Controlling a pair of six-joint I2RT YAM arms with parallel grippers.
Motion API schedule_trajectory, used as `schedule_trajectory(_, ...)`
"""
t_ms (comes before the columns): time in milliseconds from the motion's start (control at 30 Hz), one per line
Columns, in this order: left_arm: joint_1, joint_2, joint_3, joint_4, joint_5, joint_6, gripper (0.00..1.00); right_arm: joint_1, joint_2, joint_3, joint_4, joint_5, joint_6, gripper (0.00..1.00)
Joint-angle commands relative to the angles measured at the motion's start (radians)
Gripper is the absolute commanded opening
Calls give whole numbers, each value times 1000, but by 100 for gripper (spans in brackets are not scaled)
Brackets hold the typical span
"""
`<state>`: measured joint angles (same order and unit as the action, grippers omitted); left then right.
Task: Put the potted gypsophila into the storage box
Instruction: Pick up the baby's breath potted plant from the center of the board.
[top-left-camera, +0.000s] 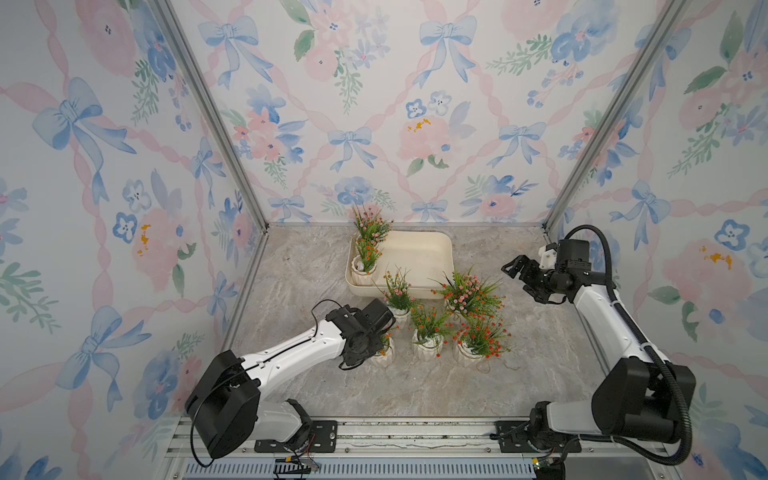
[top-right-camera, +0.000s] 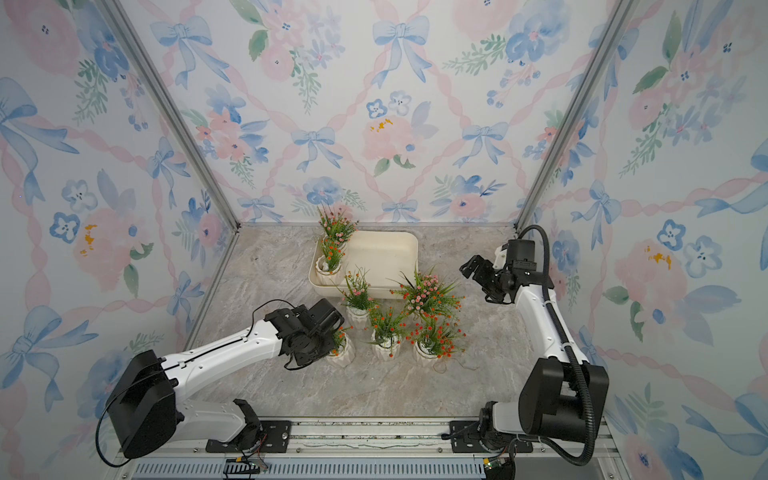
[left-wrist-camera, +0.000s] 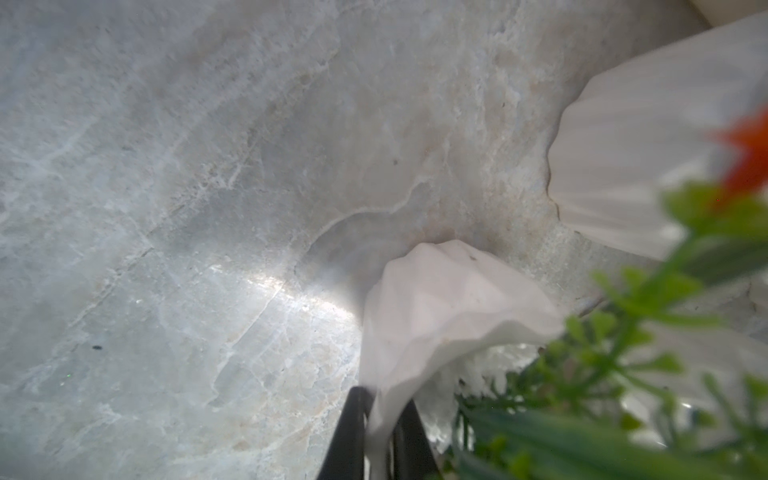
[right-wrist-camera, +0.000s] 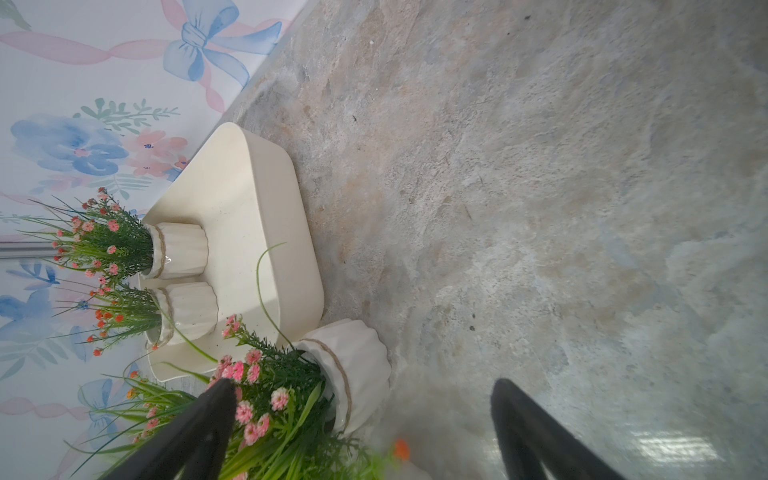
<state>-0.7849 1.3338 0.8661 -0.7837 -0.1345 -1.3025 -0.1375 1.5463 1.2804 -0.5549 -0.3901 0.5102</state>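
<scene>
Left gripper (left-wrist-camera: 382, 403) tight on rim of white pot (left-wrist-camera: 440, 307), marble tabletop (left-wrist-camera: 166, 208) beneath

Camera layout: two overhead views, two wrist views.
Both top views look steeply down from the robot's base side, taking in the whole counter (top-left-camera: 415, 390). The left wrist view sits hard against one white pot (left-wrist-camera: 436, 316). The right wrist view stands farther back, sharing the storage box (right-wrist-camera: 286, 249) with both top views.
</scene>
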Motion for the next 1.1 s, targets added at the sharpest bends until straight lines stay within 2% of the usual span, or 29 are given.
schedule_trajectory(0,4,3,-35,-19,7,-3,9,-9,17,-14,16,-16,14,97)
schedule_trajectory(267,7,-12,-32,-20,6,15,0,-9,21,-14,17,-21,14,97)
schedule_trajectory(767,72,-107,23,-45,1,132,0,-11,20,-14,15,-21,8,97)
schedule_trajectory(933,103,-124,113,-95,-16,192,0,-10,22,-14,13,-21,10,97)
schedule_trajectory(1067,138,-71,264,-199,-62,294,0,-10,28,-12,12,-24,11,97)
